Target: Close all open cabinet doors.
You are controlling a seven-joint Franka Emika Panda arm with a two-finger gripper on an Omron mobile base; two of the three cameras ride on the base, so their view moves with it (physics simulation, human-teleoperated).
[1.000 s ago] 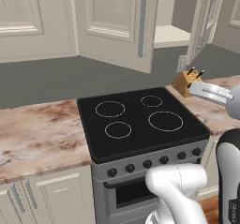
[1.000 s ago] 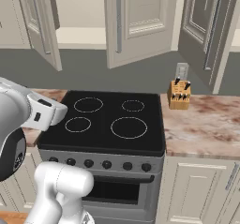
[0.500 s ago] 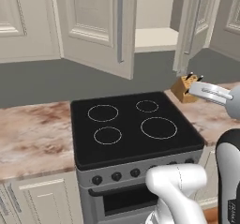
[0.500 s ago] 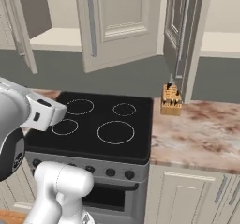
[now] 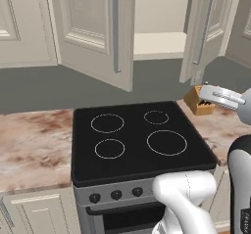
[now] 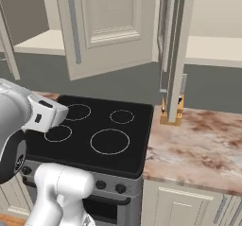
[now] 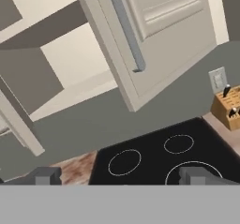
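Base has driven since earlier frames; whole view shifted, cabinet doors (image 5: 93, 30) now nearer, hanging open above the stove (image 5: 139, 140).
Gripper (image 7: 122, 176) spread wide, holding nothing; knife block (image 6: 171, 111) partly hidden behind door edge, door tops cut off.

Two tall cream cabinet doors hang open above the black cooktop. The left door (image 5: 98, 32) swings out wide, raised panel and long grey bar handle facing us. The right door (image 5: 206, 27) stands ajar, nearly edge-on, its bar handle vertical, over the open shelf.
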